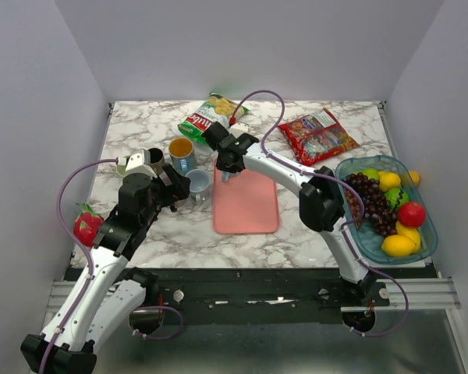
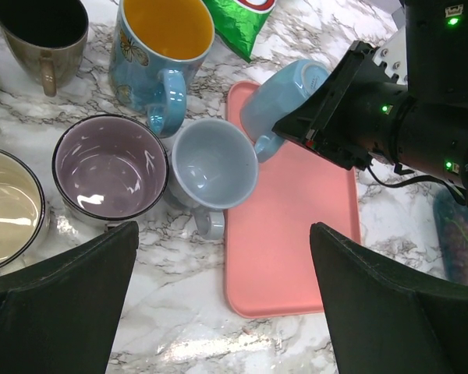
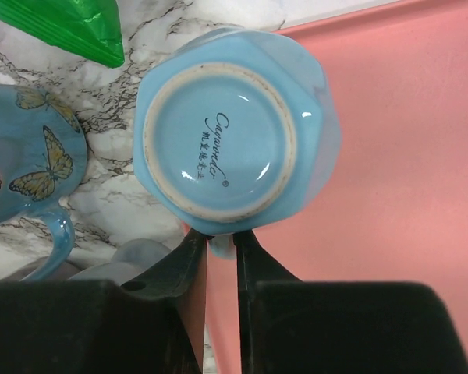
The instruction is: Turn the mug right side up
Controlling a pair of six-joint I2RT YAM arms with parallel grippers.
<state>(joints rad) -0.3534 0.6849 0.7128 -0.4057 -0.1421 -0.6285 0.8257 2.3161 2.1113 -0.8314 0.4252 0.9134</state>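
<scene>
The light blue mug [image 3: 234, 140] is bottom-up, its stamped base facing the right wrist camera. It sits tilted over the far left corner of the pink mat [image 1: 246, 206]. My right gripper [image 3: 221, 234] is shut on the mug's handle, which shows as a pale sliver between the two fingers. In the left wrist view the same mug [image 2: 285, 93] leans against the right gripper's black body. Whether its rim touches the mat, I cannot tell. My left gripper [image 2: 222, 230] hangs wide open well to the left of the mat, holding nothing.
Upright mugs crowd the left of the mat: a butterfly mug [image 2: 160, 54], a pale blue-grey mug [image 2: 210, 164], a purple-lined mug [image 2: 109, 167] and a brown mug [image 2: 43, 31]. A green snack bag [image 1: 210, 113], a red packet [image 1: 320, 136] and a fruit basket [image 1: 357, 234] lie farther off.
</scene>
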